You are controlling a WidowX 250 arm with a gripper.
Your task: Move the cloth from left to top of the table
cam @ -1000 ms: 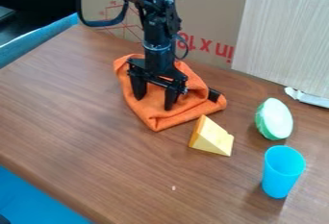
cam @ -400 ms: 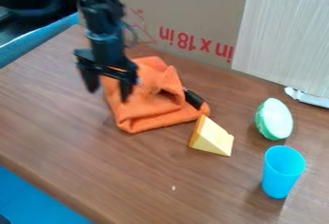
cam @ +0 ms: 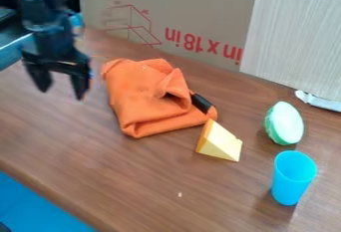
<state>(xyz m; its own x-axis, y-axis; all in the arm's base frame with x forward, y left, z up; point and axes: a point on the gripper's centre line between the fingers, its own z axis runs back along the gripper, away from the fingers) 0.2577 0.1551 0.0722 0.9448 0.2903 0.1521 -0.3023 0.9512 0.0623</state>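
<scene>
Camera view: brown table (cam: 133, 181), seen at a slant. Cardboard (cam: 200, 17) along the far side, pale panel (cam: 293, 42) against it at far right.

Cloth (cam: 143, 96), orange: loosely folded heap on the far part of the table, left of middle, its far edge near the foot of the cardboard. If "top" means the far side, the placing looks done, or all but done. How exact a spot is wanted, cannot tell; a small nudge farther is the most that might be left.

Gripper (cam: 62, 90): left of the cloth, apart from it, fingers spread well apart, nothing held. Release complete, by the look of it. Likely remainder: only to take the arm clear, without snagging the loose left fold.

Blue cup (cam: 291, 181) upright, near right. Green-rimmed piece (cam: 284, 123) beyond it. Cheese wedge (cam: 220, 141) just beside the cloth's near right corner; any further shift of cloth that way would risk pushing it. Dark piece (cam: 201, 103) at the cloth's right edge, nature uncertain. Pale speck (cam: 180, 194), near side.
</scene>
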